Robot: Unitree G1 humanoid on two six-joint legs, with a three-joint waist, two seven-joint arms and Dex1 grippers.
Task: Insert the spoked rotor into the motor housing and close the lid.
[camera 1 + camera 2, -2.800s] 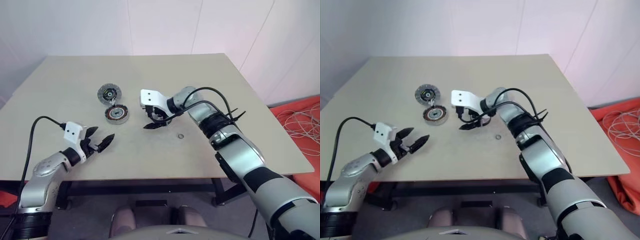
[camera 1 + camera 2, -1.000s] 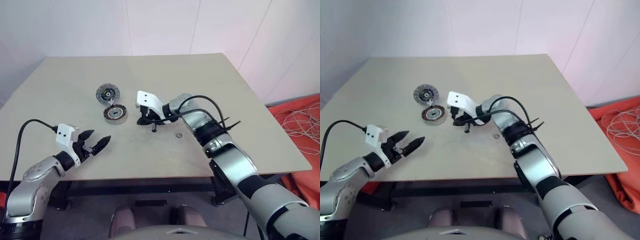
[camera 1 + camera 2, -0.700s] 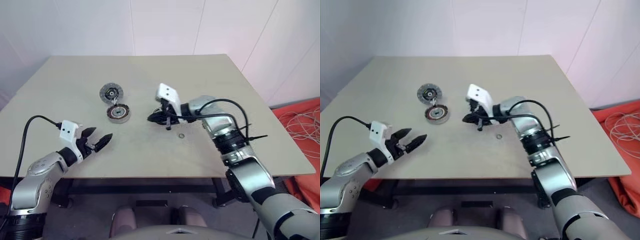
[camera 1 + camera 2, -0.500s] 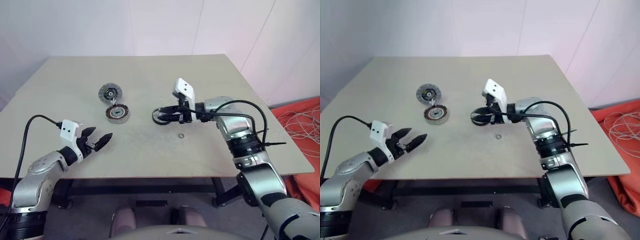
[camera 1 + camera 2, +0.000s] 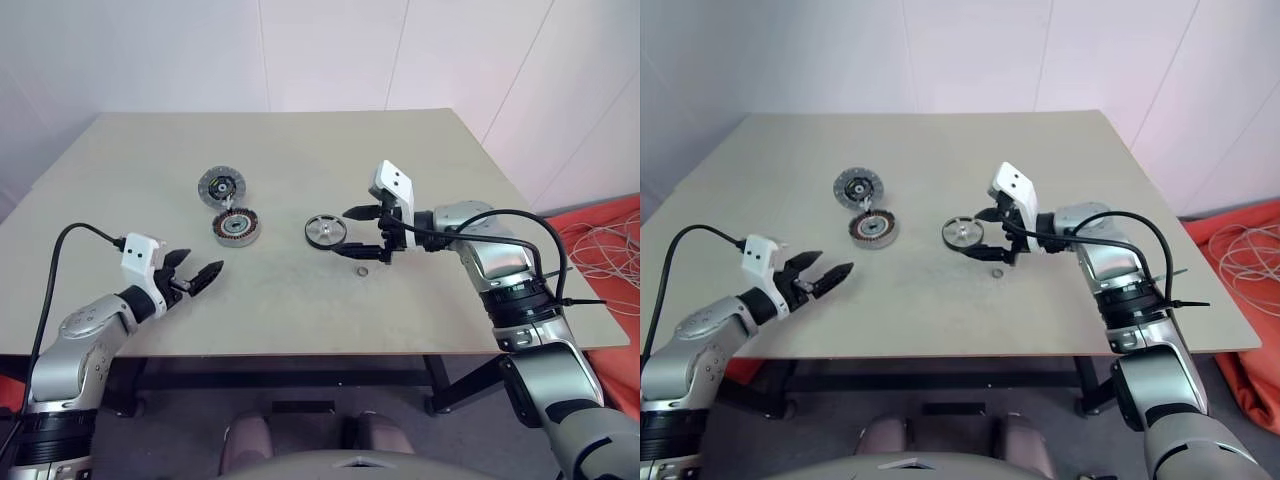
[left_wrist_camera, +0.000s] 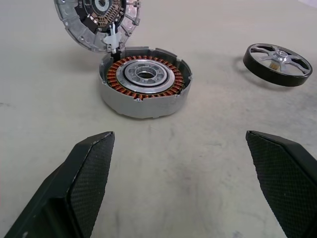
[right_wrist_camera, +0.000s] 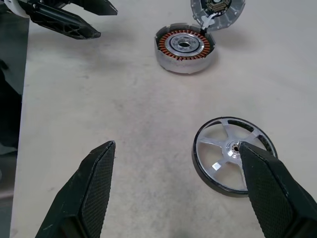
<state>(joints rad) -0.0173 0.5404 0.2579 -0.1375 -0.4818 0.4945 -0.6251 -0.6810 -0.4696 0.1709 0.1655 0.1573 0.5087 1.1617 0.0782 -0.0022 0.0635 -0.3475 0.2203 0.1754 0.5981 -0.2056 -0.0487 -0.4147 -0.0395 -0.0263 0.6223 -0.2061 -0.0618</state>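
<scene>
1. Nothing is assembled: the spoked rotor [image 5: 325, 231] lies flat on the worktop [image 5: 300, 140], at three o'clock of the motor housing [image 5: 235, 227]; the lid [image 5: 220, 186] sits at the housing's eleven o'clock.
2. Insertion and closing remain.
3. Since a second ago, the right gripper [image 5: 366, 232] has drawn back from the rotor, its fingers still spread; the left gripper [image 5: 192, 275] stays spread, empty.

The rotor [image 5: 326, 231], a silver spoked wheel with a dark rim, lies near the table's middle, perhaps slightly tilted. Well apart to its left sits the housing [image 5: 235, 227], a round case open upward, copper windings ringing a silver centre. The lid [image 5: 220, 186], a grey disc with a black hub, lies just beyond it, touching its far edge.
</scene>
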